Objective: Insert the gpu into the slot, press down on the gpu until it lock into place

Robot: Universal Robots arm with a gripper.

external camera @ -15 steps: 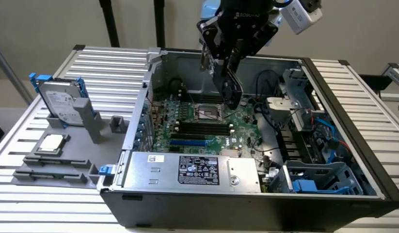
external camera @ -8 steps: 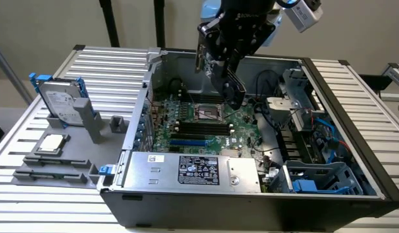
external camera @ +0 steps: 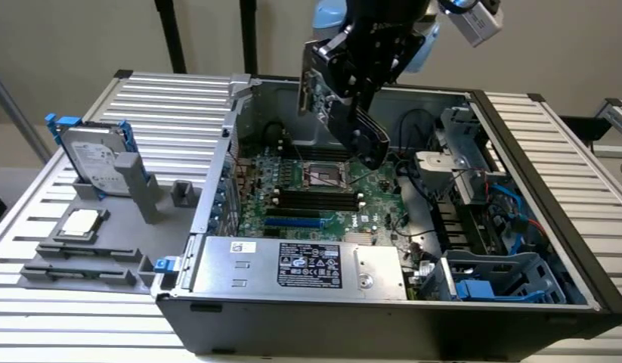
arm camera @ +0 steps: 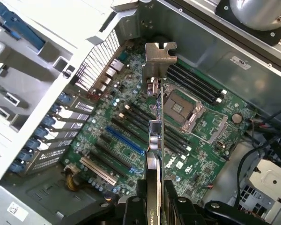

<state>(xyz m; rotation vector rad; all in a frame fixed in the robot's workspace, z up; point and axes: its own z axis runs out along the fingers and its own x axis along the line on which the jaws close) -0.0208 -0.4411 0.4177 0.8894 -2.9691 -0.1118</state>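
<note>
Slatted pale metal desk [external camera: 78, 333] carries an open black computer case [external camera: 391, 336].

Inside the case:
- Green motherboard [external camera: 376, 198] lies flat, mid-case.
- Silver power-supply box [external camera: 240, 266] sits at 6 o'clock of the motherboard in the exterior view.

Silver hard drive with blue rails [external camera: 94, 160] stands upright on the desk, at 9 o'clock of the case.

Gpu [external camera: 363, 136], a thin flat black rectangular card, hangs tilted above the motherboard, at 12 o'clock in the exterior view. Its lower corner is over the socket area.

End effector [arm camera: 154, 202] is pinching the gpu, one finger on each face.

Slot [external camera: 293, 224], a long narrow bright blue plastic strip, lies bare at 7 o'clock of the gpu. The two are apart.
</note>
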